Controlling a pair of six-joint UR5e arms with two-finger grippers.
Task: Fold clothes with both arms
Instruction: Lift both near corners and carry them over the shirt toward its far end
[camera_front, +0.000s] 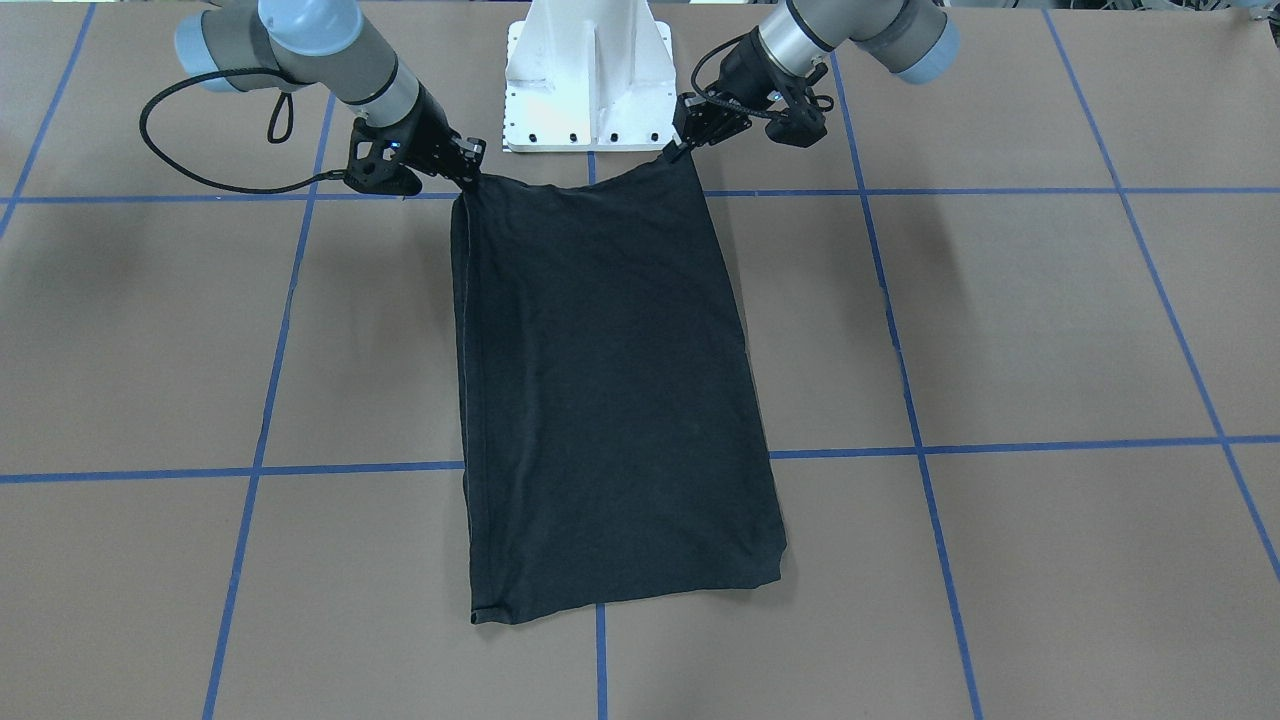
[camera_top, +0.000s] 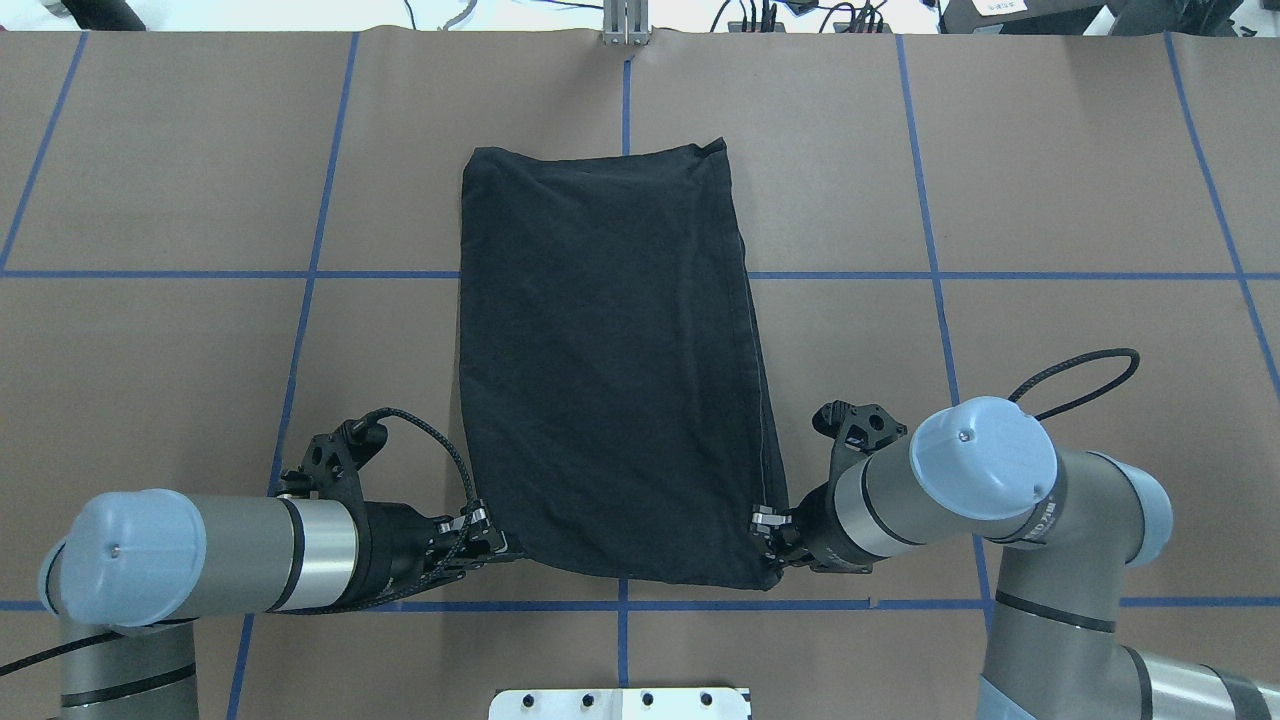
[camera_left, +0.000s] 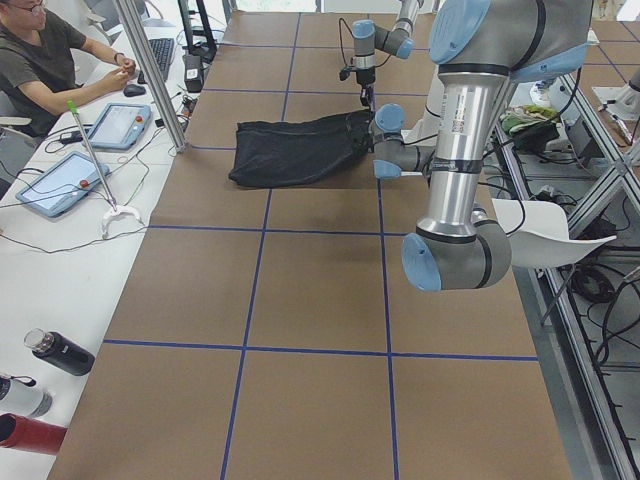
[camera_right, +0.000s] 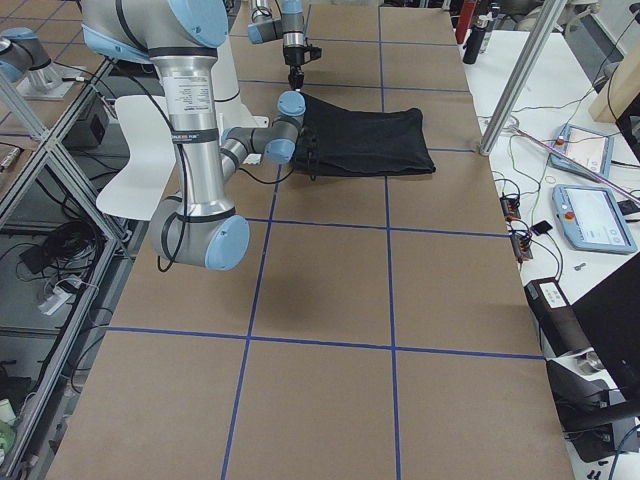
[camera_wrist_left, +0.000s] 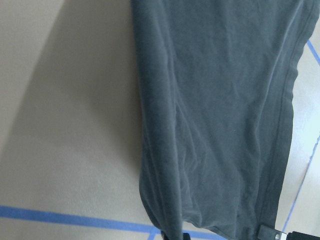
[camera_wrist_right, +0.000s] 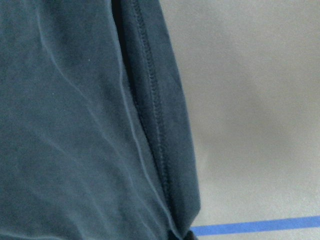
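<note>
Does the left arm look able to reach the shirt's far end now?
Likely not freely: the left gripper pinches the shirt's near corner, so it must let go or carry the shirt along.

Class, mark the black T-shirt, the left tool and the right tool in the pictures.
T-shirt (camera_top: 610, 370), overhead view, middle of the cloth.
left tool (camera_top: 495, 543), overhead view, tip at the shirt's near corner.
right tool (camera_top: 772, 548), overhead view, tip at the other near corner.

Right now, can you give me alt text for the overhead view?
A black T-shirt, folded into a long strip, lies on the brown table; the left hand and right hand each pinch a near corner.
</note>
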